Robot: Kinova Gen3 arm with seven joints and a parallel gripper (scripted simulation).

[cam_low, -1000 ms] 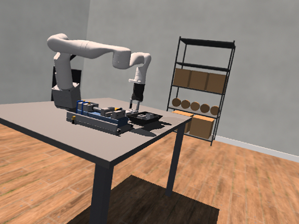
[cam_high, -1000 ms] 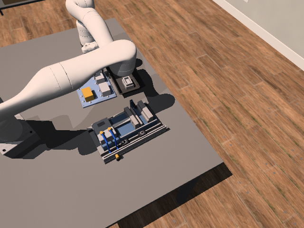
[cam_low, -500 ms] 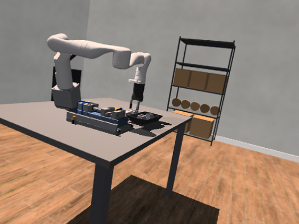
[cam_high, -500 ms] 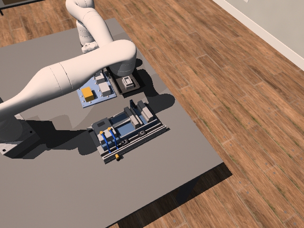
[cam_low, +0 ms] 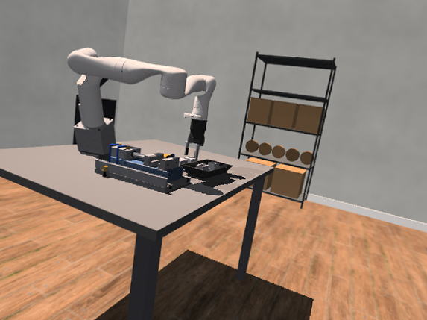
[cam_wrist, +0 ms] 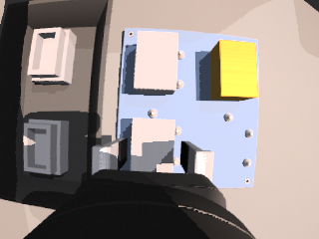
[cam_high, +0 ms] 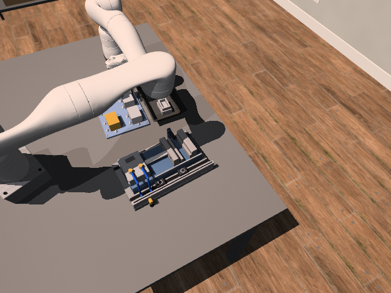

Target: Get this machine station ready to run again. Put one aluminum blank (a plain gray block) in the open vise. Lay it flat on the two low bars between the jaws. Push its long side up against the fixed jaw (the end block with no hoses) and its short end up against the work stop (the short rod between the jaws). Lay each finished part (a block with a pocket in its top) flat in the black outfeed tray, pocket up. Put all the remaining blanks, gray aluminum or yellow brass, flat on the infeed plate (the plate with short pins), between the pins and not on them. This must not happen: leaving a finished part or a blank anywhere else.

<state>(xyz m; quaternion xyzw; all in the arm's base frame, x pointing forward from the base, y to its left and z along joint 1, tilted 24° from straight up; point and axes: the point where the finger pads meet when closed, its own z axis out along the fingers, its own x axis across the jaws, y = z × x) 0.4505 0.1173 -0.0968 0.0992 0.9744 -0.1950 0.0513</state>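
Note:
My gripper [cam_wrist: 154, 150] [cam_low: 191, 154] is open and hangs low over the infeed plate [cam_wrist: 199, 119] [cam_high: 132, 126], its fingers on either side of a gray blank [cam_wrist: 155, 134]. A second gray blank [cam_wrist: 156, 60] [cam_high: 135, 114] and a yellow brass blank [cam_wrist: 235, 70] [cam_high: 112, 120] lie flat on the plate. The black outfeed tray [cam_wrist: 67, 107] [cam_high: 156, 118] [cam_low: 220, 168] holds two pocketed finished parts [cam_wrist: 50, 56] [cam_wrist: 46, 146], pockets up. In the vise [cam_high: 189, 168] [cam_low: 139, 171] a gray block [cam_high: 173, 155] lies between the jaws near the fixed jaw [cam_high: 187, 143]. In the top view the arm hides the gripper.
The arm's base [cam_high: 19, 176] stands at the table's left edge. The arm's elbow [cam_high: 157, 75] hangs over the tray and plate. The moving jaw with blue hoses [cam_high: 137, 176] is at the vise's near end. A shelf rack [cam_low: 286, 126] stands beyond the table.

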